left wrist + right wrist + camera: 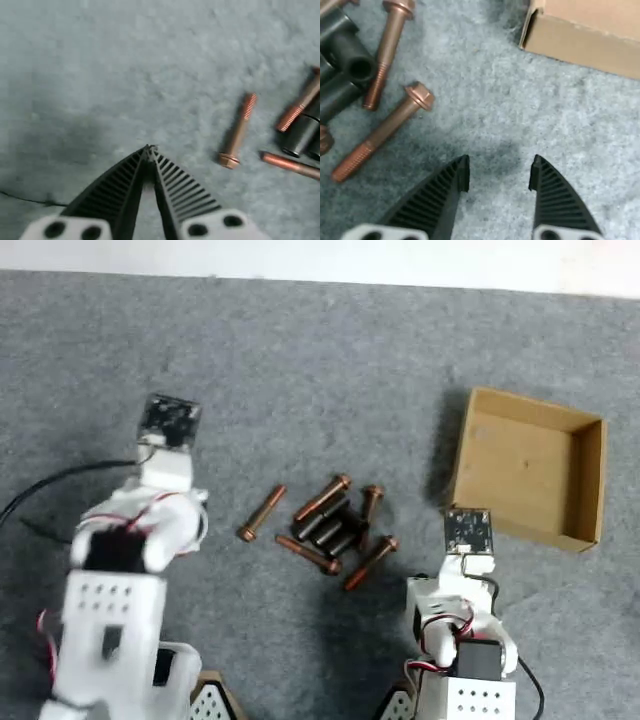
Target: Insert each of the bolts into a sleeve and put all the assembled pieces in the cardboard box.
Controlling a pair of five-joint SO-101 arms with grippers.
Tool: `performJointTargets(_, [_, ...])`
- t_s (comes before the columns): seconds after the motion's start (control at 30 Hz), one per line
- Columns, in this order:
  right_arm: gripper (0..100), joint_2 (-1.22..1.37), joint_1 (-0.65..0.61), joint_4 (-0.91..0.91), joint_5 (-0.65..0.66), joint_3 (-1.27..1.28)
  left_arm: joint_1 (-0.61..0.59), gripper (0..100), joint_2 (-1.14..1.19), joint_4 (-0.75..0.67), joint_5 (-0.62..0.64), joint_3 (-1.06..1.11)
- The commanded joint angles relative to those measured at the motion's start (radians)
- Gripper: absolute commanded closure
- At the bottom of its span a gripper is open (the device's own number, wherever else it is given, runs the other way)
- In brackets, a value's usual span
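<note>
The tabletop [300, 350] is covered edge to edge in a grey, felt-like fabric, its nap coarse and flecked with lighter and darker fibres in the wrist views. Along the far side in the high view the grey ends in a straight line against a pale strip [400, 258]. The light is soft and even, leaving only blurred shadows.

You have five copper bolts [262, 513] lying loose. Among them you can make out what look like three dark sleeves [332, 527], bunched too tightly for a sure count. You also have one cardboard box [525, 465] and two robot arms [165, 480].
</note>
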Motion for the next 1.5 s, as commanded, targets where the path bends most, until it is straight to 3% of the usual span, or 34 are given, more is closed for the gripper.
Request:
performJointTargets(0.0, [81.1,-0.008,-0.007,0.005,-0.002,0.128,0.065,99,0.094,-0.095,0.083,-0.015])
performJointTargets(0.1, [81.1,-0.008,-0.012,0.005,-0.002,0.128,0.108,99,0.131,-0.253,0.137,0.113])
performJointTargets(0.27, [81.1,-0.008,-0.012,-0.002,-0.006,0.128,0.102,99,0.111,-0.519,0.089,0.329])
performJointTargets(0.5, [81.1,-0.008,0.007,-0.021,0.018,0.128,0.097,99,0.013,-0.46,0.086,0.34])
performJointTargets(0.57, [81.1,-0.008,0.056,-0.087,0.157,0.128,0.088,99,0.004,-0.451,0.084,0.34])
performJointTargets(0.67, [81.1,-0.01,0.2,-0.124,0.496,0.128,0.013,99,0.004,-0.454,0.086,0.34])
performJointTargets(0.7, [81.1,-0.01,0.193,-0.133,0.511,0.125,-0.016,99,0.004,-0.456,0.089,0.337])
performJointTargets(0.87, [81.1,0.002,0.045,-0.173,0.282,-0.059,-0.054,99,0.004,-0.456,0.091,0.335])
performJointTargets(1.03, [81.1,0.153,-0.255,-0.191,0.253,-0.236,-0.054,99,0.004,-0.454,0.091,0.335])
performJointTargets(1.3, [81.0,0.96,-0.492,-0.274,0.164,-0.668,-0.053,99,0.004,-0.454,0.092,0.335])
performJointTargets(1.47, [80.8,1.452,-0.526,-0.272,0.17,-0.984,-0.053,99,0.004,-0.454,0.092,0.335])
